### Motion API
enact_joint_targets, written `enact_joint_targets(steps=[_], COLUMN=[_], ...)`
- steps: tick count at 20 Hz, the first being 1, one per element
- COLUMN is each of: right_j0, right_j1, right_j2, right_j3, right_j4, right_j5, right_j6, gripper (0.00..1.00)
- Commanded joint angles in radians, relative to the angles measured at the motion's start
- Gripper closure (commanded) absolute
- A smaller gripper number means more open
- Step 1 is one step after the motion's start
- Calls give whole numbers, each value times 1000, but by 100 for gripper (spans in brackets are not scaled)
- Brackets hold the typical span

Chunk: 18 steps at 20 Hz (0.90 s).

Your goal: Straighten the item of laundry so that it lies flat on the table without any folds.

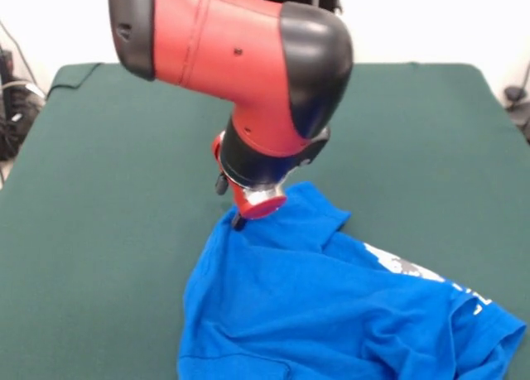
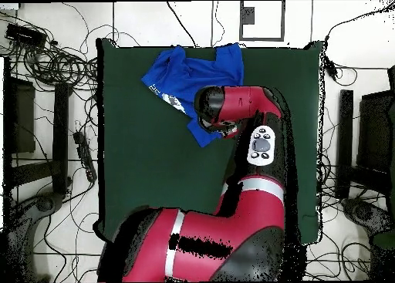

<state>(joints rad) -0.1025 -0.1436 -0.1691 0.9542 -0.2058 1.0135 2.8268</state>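
1. The front view shows the pincer (image 1: 239,220) only as two dark fingertips, spread apart, under the red wrist flange, one touching the upper edge of the T-shirt (image 1: 331,314). In the overhead view the arm's red and black wrist covers that spot.
2. The overhead view shows what the front view cuts off: the whole tabletop (image 2: 139,164) and most of the shirt's outline, lying by the edge farthest from the robot's base, left of the middle, with one corner reaching that edge.
3. Left of the tabletop in the overhead view lie tangled black cables (image 2: 54,64) on a pale floor, and dark equipment (image 2: 19,118) stands at the picture's left border. At the right, more dark stands (image 2: 343,141) and cables run beside the tabletop.
4. The arm (image 2: 247,195) crosses the tabletop's right half from the bottom and hides part of the shirt's right side. In the front view the bulky red joint (image 1: 240,57) blocks the middle of the far tabletop.
5. The shirt is bright blue and crumpled. In the front view it rises to a peak at the pincer and falls away in broad folds toward the lower right, where a strip of white-grey print (image 1: 406,266) shows along a fold. A sleeve-like flap (image 1: 319,210) juts just right of the peak.
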Motion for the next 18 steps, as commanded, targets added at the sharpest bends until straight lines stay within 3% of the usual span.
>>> enact_joint_targets(steps=[1, 6, 7, 11, 18], right_j0=[-38, -63, -69, -88, -28], right_j1=[60, 49, 47, 36, -26], right_j2=[171, 205, 212, 240, 167], right_j3=[220, 243, 247, 266, 313], right_j4=[-1, -13, -14, -9, -74], right_j5=[-138, -178, -181, -169, -244], right_j6=[-174, -181, -184, -193, -91], gripper=[0, 0, 100, 100, 100])
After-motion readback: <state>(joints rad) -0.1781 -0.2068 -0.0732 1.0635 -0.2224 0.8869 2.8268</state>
